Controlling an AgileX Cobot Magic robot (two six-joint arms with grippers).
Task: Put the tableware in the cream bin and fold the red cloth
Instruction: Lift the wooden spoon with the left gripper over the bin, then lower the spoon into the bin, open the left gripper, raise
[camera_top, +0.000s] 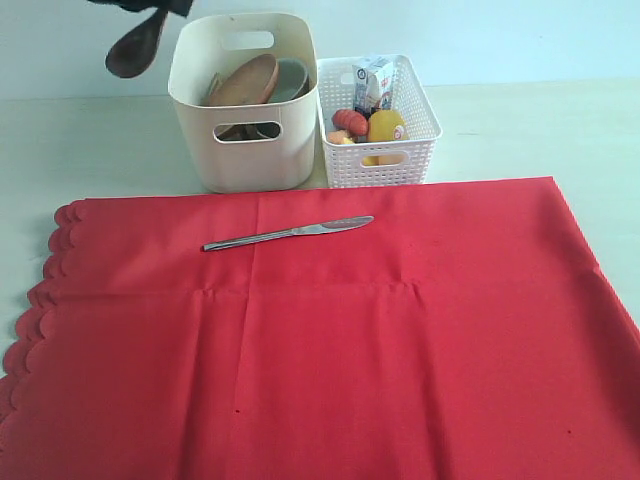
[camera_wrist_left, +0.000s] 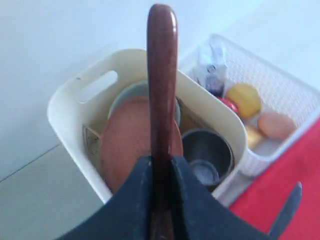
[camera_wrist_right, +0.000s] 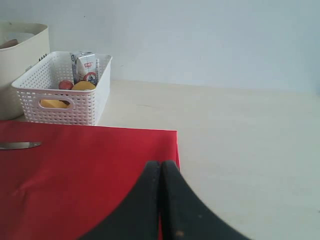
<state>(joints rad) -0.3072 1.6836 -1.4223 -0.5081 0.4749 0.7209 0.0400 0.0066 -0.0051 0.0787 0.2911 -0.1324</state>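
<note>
Dark wood is clamped in the left gripper (camera_wrist_left: 161, 167): the dark spoon (camera_top: 135, 48) is held high beside the cream bin (camera_top: 200, 120). It should be centred over the opening, clear of the plate (camera_wrist_left: 130, 145), before release. The right gripper (camera_wrist_right: 160, 172) is closed, empty.

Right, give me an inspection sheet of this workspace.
Surface: pale table, cloth spread flat on it.
Job's things: knife lying on cloth; plate, bowl and cup inside bin; spoon held aloft near bin.
Clutter: basket beside bin, holding carton and toy food.
Grippers: left gripper shut on spoon; right gripper shut, empty, over cloth's edge.
Cables: nothing seen.
Surroundings: plain pale wall.
</note>
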